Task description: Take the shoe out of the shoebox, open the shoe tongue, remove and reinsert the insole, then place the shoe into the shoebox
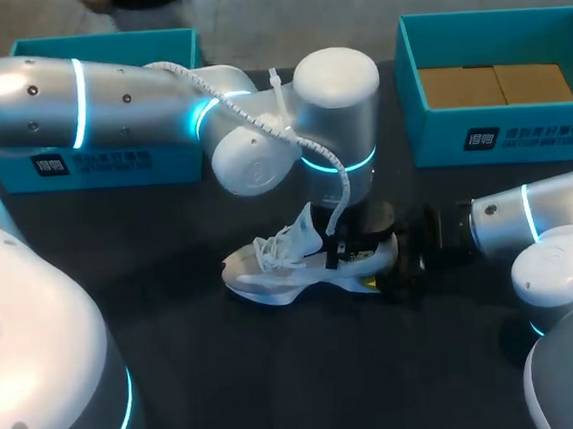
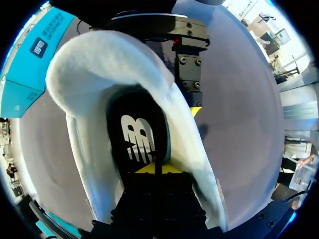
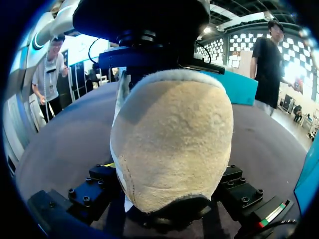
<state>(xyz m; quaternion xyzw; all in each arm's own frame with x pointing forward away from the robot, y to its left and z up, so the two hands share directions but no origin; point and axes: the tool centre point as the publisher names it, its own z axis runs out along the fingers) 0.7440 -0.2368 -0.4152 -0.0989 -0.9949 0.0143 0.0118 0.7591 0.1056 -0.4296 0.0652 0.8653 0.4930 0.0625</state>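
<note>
Evidently the insole step was in hand: the shoe (image 1: 289, 267) lay mid-table (image 1: 275, 369), its heel clamped by the right gripper (image 1: 390, 262). The left gripper (image 2: 152, 172) sat inside on the insole (image 2: 137, 139); whether it gripped, I could not tell. Next came a pinch and lift. The right shoebox (image 1: 436, 135), at the far right corner, held cardboard (image 1: 496, 83); the arm hid the inside of the left shoebox (image 1: 101, 166).

Two glossy silver arms, ringed in cyan light.
A white spiral cable (image 1: 263, 124) runs along the left arm (image 1: 117, 98) and its rounded joints; the right arm (image 1: 547, 225) has a black wrist.

Rough suede shoe (image 3: 174, 144), matt table (image 1: 275, 369)
</note>
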